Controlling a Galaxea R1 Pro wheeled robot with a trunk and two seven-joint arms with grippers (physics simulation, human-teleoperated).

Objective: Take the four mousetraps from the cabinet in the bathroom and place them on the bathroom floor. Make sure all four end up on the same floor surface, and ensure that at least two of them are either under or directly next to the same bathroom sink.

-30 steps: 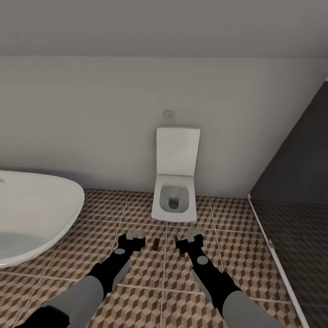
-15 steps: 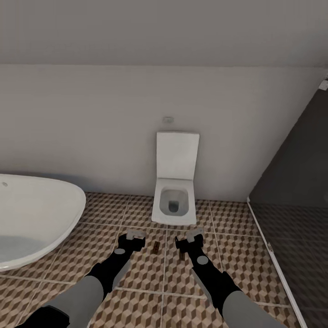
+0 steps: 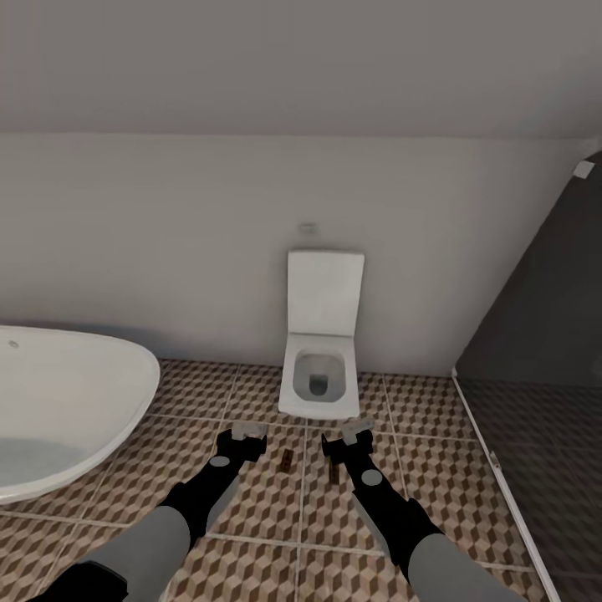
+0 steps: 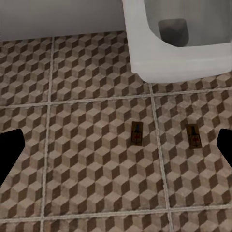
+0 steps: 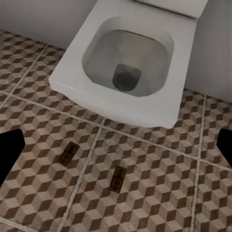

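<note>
While both arms reach forward and down over the bathroom floor point(image 3: 251, 502), we see our left gripper point(image 3: 243, 436) and right gripper point(image 3: 351, 436) hanging side by side just short of the toilet point(image 3: 319, 368), each with its fingers spread and nothing between them. Two mousetraps lie flat on the tiles below the fingertips: one mousetrap point(image 3: 287, 457) rests in the gap between the two grippers, and the second mousetrap point(image 3: 334, 471) lies just beside the right gripper's fingers, partly tucked under that wrist. In the left wrist view the pair point(image 4: 137, 133) point(image 4: 194, 136) sit side by side, apart from each other, on either side of a grout line, just short of the toilet's front edge. In the right wrist view they point(image 5: 68, 153) point(image 5: 118, 178) lie ahead of the open fingers, below the bowl. The bathtub point(image 3: 67, 401) stands well off to the left gripper's outer side, and a dark glass partition point(image 3: 543, 351) to the right gripper's outer side.
</note>
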